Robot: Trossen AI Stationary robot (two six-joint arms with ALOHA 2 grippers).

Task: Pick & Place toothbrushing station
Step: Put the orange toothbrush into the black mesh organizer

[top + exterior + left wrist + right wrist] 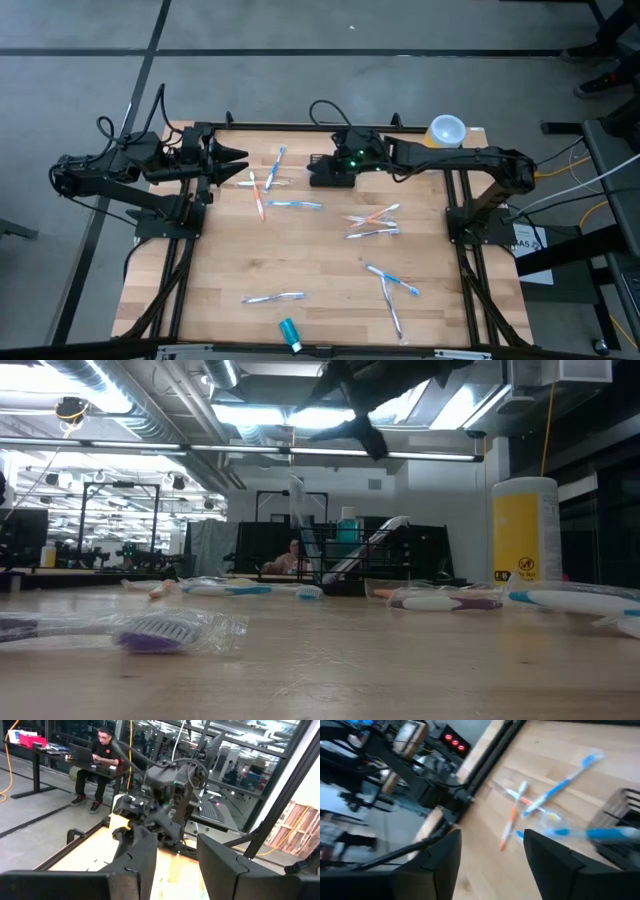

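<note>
Surface (320,270): wrapped toothbrushes (385,285) scattered near to mid | caddy (330,172): far edge, centre (toothbrushes leaning in it) | right gripper (322,165): above caddy, fingers released, holding nothing | left gripper (240,165): far left, parted, empty | yellow canister (524,530): far right corner

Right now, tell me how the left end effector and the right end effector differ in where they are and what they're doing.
The left end effector hangs at the table's far left edge, away from the black mesh caddy; the right end effector is directly over that caddy. In the right wrist view, a blue toothbrush lies across the caddy beside the right end effector's open fingers; nothing shows between the left's fingers. Both are dark, two-fingered and open.
</note>
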